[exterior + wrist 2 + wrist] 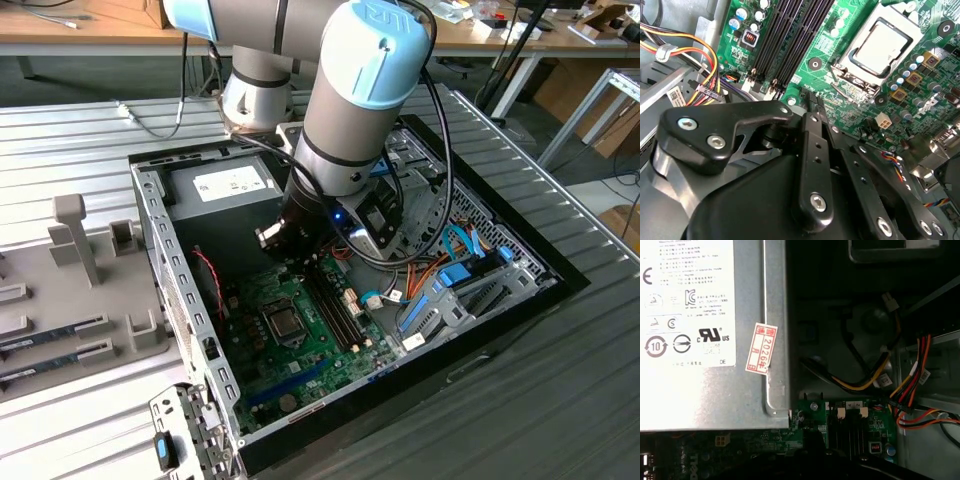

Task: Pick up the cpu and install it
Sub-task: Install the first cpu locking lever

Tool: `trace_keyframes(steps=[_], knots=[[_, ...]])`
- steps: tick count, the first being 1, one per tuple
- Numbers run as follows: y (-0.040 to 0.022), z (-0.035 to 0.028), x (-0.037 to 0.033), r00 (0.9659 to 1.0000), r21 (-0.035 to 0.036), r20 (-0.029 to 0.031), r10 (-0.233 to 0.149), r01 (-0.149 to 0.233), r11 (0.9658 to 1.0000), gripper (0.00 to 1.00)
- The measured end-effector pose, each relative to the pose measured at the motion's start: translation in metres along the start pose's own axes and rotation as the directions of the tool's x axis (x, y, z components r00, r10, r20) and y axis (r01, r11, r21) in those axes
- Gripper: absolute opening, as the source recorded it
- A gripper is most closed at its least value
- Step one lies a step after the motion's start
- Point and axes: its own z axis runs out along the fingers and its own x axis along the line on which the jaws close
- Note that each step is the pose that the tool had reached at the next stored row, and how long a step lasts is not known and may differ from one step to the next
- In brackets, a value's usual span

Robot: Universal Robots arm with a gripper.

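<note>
On the ribbed metal surface [560, 380] lies an open computer case [150, 215]; my pincer [812, 102], closed on nothing, hovers near the cpu [881, 43], seated in its motherboard [840, 60] socket.

Lab/workshop: opened PC case [150, 215] on slatted metal bench [60, 140], cluttered desks [90, 30].

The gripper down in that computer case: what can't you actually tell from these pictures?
- Gripper fingertips: in the second wrist view its own black linkages cover them; in the exterior view the arm's wrist does.
- Whether the cpu, lying in its socket, is latched: not clear.
- Power supply: cut off by the first wrist view's edges.
</note>
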Motion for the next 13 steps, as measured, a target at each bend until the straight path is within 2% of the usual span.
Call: trace_keyframes(steps=[2, 6, 11, 13], knots=[[0.0007, -0.0097, 0.0002, 1.0, -0.0001, 0.0, 0.0, 0.0, 1.0, 0.11], [0.0012, -0.0194, 0.0004, 1.0, -0.0002, 0.0001, 0.0, 0.0, 1.0, 0.11], [0.0008, -0.0202, 0.0, 0.9998, -0.0005, 0.0008, 0.022, -0.022, 0.9998, 0.11], [0.0009, -0.0225, 0.0, 0.9996, -0.0014, 0.0014, 0.028, -0.028, 0.9996, 0.11]])
